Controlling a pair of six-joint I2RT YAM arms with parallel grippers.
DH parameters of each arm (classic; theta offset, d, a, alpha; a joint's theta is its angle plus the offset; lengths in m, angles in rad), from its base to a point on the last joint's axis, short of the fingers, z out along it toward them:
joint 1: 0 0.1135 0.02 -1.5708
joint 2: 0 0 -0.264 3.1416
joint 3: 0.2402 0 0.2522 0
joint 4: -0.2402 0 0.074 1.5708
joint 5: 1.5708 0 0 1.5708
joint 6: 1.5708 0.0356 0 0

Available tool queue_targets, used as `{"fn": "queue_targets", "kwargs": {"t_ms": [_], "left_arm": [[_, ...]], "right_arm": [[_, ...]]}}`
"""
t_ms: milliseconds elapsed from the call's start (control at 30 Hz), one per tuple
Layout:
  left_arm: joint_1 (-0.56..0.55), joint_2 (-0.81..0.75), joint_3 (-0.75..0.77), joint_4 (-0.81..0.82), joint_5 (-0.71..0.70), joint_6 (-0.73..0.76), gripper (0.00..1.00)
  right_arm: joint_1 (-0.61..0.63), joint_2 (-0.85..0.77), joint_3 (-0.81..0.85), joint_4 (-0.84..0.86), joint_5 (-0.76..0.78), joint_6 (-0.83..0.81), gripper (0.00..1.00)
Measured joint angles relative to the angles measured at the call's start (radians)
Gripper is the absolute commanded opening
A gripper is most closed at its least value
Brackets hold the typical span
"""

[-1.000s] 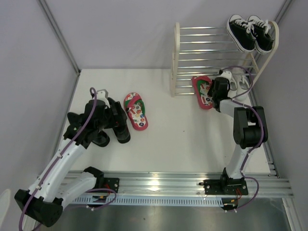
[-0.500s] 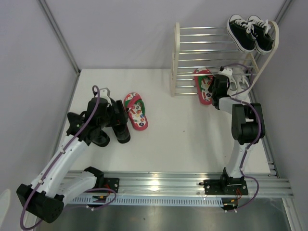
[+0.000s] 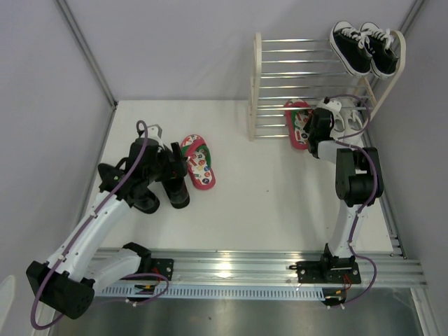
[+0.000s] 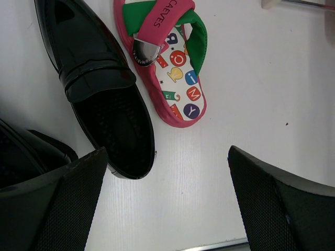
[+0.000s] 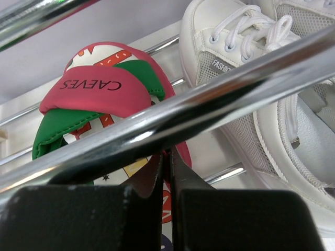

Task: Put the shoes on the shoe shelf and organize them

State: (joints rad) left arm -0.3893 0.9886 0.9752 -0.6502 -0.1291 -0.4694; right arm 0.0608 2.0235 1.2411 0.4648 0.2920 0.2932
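Red with green straps, one flip-flop (image 5: pixel 99 99) lies on the low bars of the shoe shelf (image 3: pixel 257 84), just beside the white sneakers (image 5: pixel 246 78). We see the right claw (image 5: pixel 168 162) pinched almost all the way closed, and it has hold of the near edge of this flip-flop. A shiny metal bar (image 5: pixel 220 97) of the shelf runs across the right wrist view, in front of the flip-flop and the sneakers. From above, the white sneakers sit on the low level at the right end of the shelf, and the flip-flop is to their left. A pair of black canvas sneakers (image 3: pixel 364 47) sits on the top level, also at the right end. The second flip-flop (image 4: pixel 172 73) lies flat on the white surface (image 3: pixel 280 189), well away from the shelf, on the left side. Its sole has letters and small pictures in many colours. Right next to it lies a glossy black dress shoe (image 4: pixel 99 89), and the two are almost touching. The other black dress shoe (image 4: pixel 26 151) is partly hidden behind a finger of the left claw (image 4: pixel 166 151). That claw hangs over these shoes with its two fingers spread wide apart, and it has hold of nothing.
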Motion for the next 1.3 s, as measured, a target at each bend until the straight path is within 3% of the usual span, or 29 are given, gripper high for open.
{"fn": "queue_targets", "kwargs": {"t_ms": [533,600,700,733,833,1033,1300], "left_arm": [[0.0,0.004,0.0,0.015,0.002,-0.001,0.99],[0.0,0.005,0.0,0.018,0.003,0.0,0.99],[0.0,0.005,0.0,0.022,0.003,0.0,0.99],[0.0,0.005,0.0,0.022,0.003,0.0,0.99],[0.0,0.004,0.0,0.026,0.005,0.0,0.99],[0.001,-0.002,-0.003,0.04,0.011,0.0,0.99],[0.002,-0.036,-0.016,0.046,0.031,0.002,0.99]], "right_arm": [[0.025,0.031,0.049,-0.004,0.018,0.055,0.0],[0.032,0.031,0.05,-0.01,0.028,0.059,0.06],[0.041,0.031,0.051,-0.018,0.045,0.076,0.31],[0.043,0.031,0.051,-0.018,0.053,0.08,0.48],[0.046,0.03,0.051,-0.024,0.069,0.085,0.67],[0.052,-0.023,0.049,-0.094,0.036,0.096,0.78],[0.192,-0.3,-0.04,-0.22,-0.025,0.121,0.78]]}}
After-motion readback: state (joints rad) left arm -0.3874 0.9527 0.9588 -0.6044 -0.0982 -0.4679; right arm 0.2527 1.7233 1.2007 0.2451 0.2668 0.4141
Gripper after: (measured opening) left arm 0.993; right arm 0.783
